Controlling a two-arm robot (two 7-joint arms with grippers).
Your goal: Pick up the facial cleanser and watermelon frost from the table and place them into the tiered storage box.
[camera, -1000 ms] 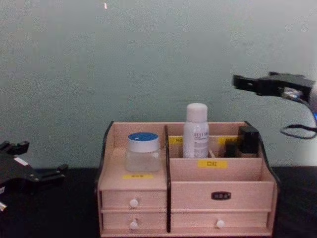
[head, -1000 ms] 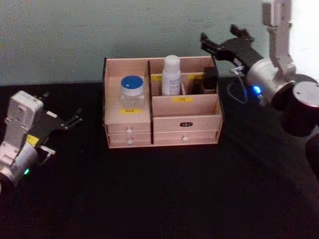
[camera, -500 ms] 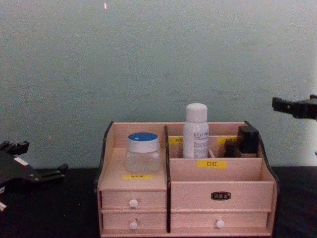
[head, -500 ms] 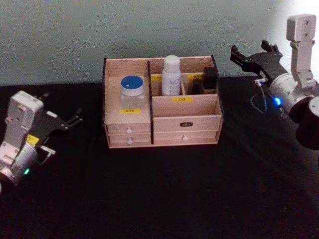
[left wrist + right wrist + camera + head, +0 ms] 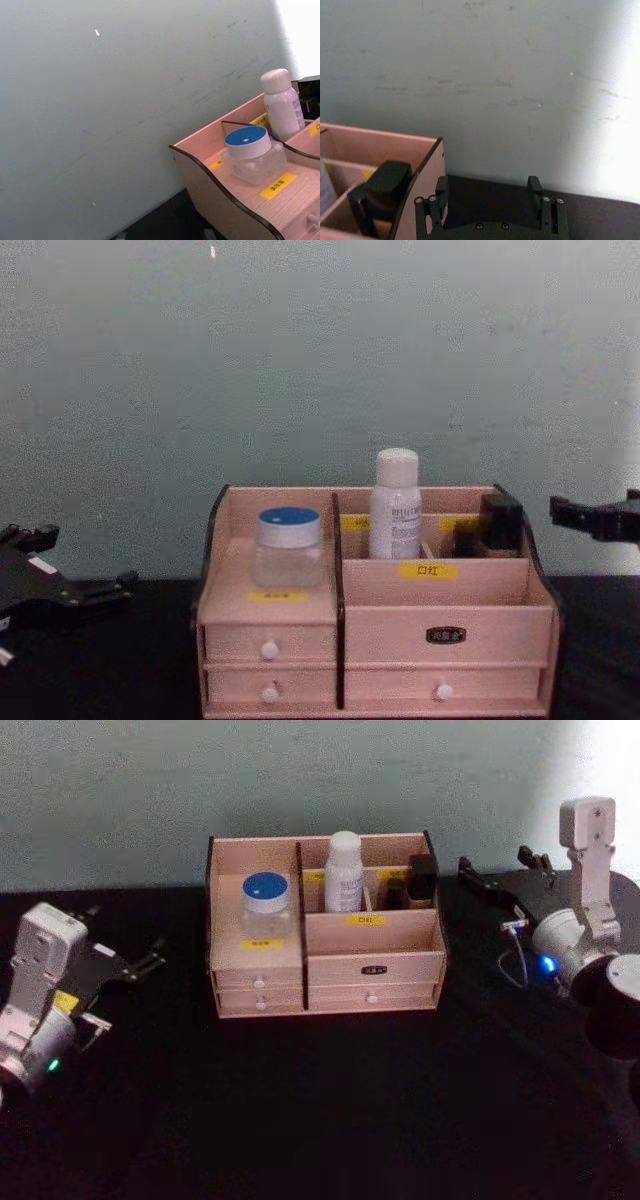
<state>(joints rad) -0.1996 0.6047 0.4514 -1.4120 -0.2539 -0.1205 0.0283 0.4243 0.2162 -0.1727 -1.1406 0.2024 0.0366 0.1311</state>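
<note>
Head view, right gripper [image 5: 497, 875] jaws spread, beside tiered storage box [image 5: 372, 962] edge

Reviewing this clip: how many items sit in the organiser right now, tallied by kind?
Blue-lidded clear jar: 1
White bottle: 1
Black items at the back right: 2, as far as I can tell
Total: 4, all in the tiered storage box.

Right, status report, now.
Left gripper open, empty, left of the box. Right gripper open, empty, right of it. Blue-lidded jar and white bottle stand in the box. Nothing blocking.
</note>
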